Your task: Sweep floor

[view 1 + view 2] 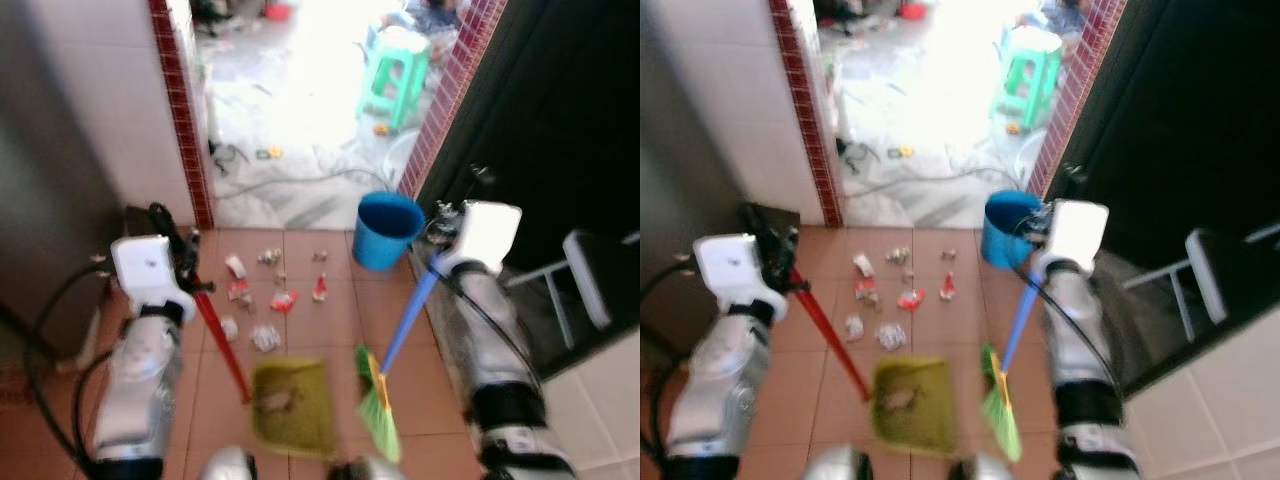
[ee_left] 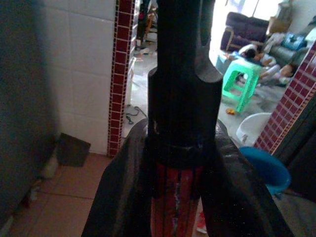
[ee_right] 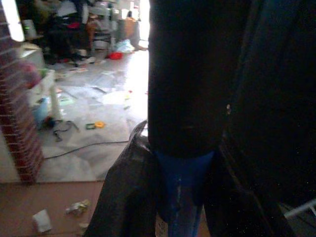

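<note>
Left claw [image 1: 182,262] clamped on red dustpan handle [image 1: 222,345], pan [image 1: 292,405] flat on floor as catcher. Right claw [image 1: 437,262] clamped on blue broom [image 1: 385,380], bristles beside pan. Litter [image 1: 270,295] lies just ahead, nr bucket [image 1: 386,230], so sweep goes back twd pan.

Dustpan [image 1: 293,405]: you see olive-green, on a red handle [image 1: 222,340].
Broom [image 1: 379,405]: bright green bristles, blue handle [image 1: 408,315].
Bucket [image 1: 387,229]: blue.
Stool [image 1: 395,72]: mint green.
Floor [image 1: 330,330]: terracotta tiles; litter [image 1: 275,290] white with red.
Doorway trim [image 1: 182,120]: small dark-red tiles.
Walls [image 1: 110,110]: white tile.
</note>
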{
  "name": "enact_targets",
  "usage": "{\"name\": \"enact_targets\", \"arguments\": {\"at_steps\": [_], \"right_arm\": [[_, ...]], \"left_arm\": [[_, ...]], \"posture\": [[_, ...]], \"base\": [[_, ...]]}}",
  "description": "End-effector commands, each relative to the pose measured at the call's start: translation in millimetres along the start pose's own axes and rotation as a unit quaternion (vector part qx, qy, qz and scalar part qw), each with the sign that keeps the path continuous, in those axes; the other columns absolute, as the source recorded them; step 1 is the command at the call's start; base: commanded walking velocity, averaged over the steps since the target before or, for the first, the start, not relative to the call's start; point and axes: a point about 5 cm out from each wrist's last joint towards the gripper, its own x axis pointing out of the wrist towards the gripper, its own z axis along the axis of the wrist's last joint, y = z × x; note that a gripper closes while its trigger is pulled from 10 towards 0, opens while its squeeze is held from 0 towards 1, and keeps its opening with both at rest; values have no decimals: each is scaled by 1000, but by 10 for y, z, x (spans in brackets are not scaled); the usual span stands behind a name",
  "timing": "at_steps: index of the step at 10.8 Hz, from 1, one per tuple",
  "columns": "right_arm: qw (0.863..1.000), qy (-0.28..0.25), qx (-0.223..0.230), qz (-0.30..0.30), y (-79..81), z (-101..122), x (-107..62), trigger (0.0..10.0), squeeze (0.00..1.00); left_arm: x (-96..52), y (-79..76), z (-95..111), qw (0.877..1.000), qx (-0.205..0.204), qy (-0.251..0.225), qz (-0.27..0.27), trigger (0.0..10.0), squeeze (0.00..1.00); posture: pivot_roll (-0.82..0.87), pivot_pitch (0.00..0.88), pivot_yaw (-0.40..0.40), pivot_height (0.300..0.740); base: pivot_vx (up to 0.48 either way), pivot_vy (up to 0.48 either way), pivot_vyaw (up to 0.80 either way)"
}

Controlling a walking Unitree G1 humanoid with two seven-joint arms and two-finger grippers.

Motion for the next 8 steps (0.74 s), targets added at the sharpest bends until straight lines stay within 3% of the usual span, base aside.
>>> {"name": "enact_targets", "arguments": {"at_steps": [1,6,8], "right_arm": [[1000,-20,-3,-9,-69,96,41,10000,0],[999,-42,-12,-3,-59,202,76,10000,0],[999,-32,-26,-14,-170,65,-64,10000,0]], "left_arm": [[29,-108,157,999,-2,-37,-26,10000,0],[60,-187,361,997,8,-72,-27,10000,0],[-30,-144,301,997,30,-63,-29,10000,0]], "posture": [[27,24,-89,740],[24,55,-88,740],[34,16,-62,740]], "base": [[0,0,0],[0,0,0],[0,0,0]]}}
